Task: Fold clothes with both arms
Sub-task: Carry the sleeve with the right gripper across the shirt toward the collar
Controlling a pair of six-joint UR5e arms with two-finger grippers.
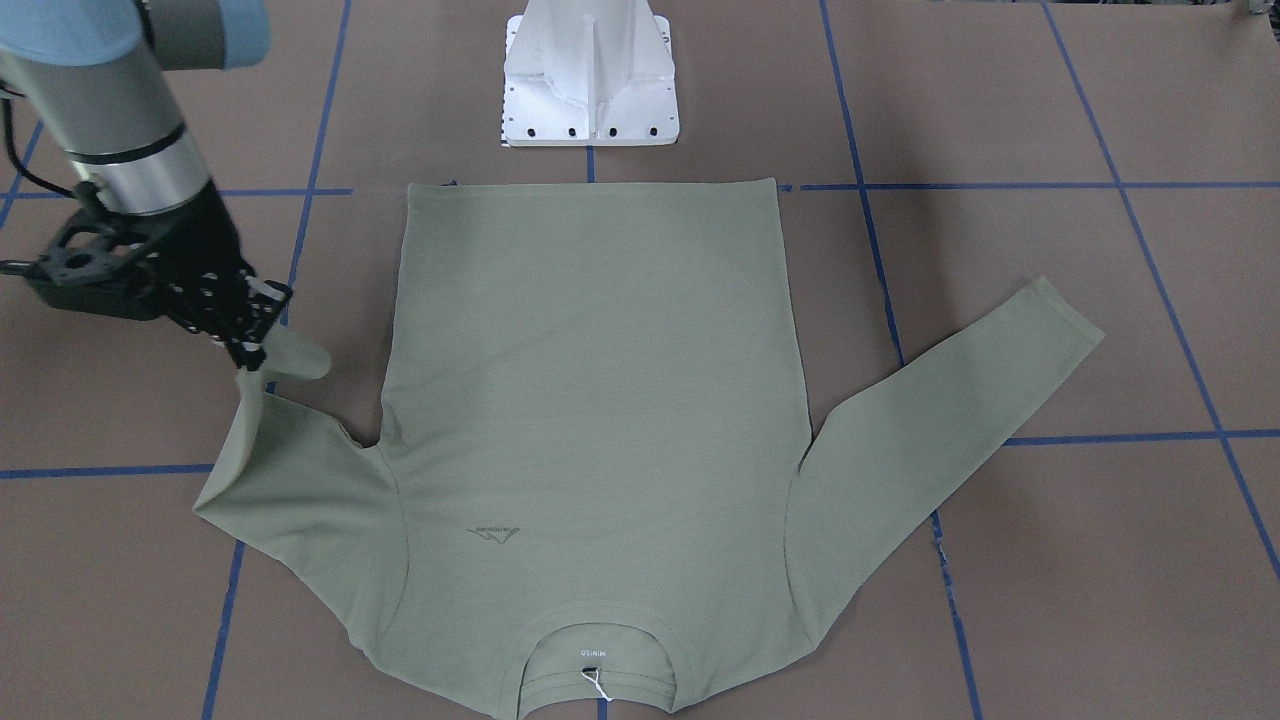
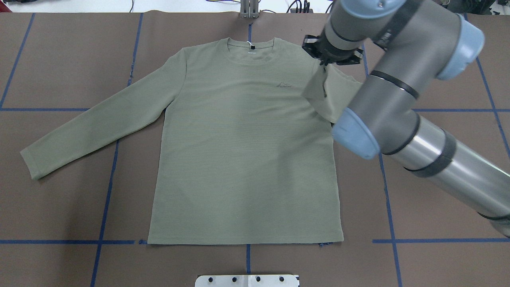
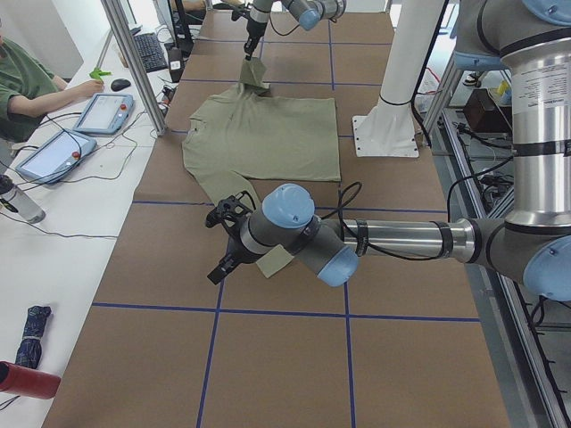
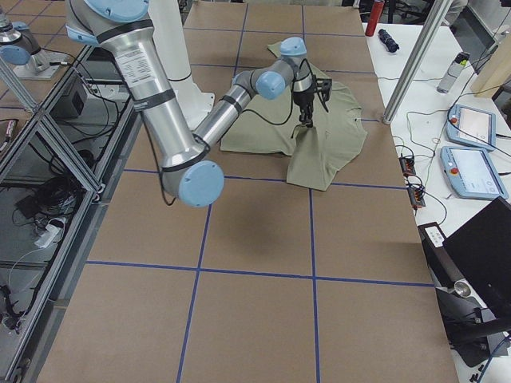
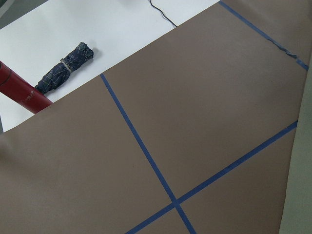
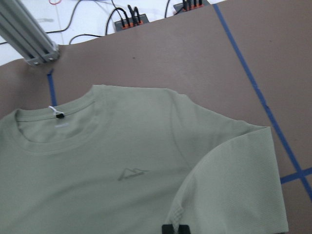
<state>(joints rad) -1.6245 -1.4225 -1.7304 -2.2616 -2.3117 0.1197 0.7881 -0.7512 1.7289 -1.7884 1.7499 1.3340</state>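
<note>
currently the sage-green knit shirt (image 2: 243,151) lies flat, front up, on the brown table (image 2: 59,199). right gripper (image 1: 250,338) pinches its raised sleeve cuff (image 1: 297,360); left gripper (image 3: 223,259) state cannot be told. fabric likely light, limp, stretchy: grip at cuffs or hem edge (image 2: 245,241).
</note>
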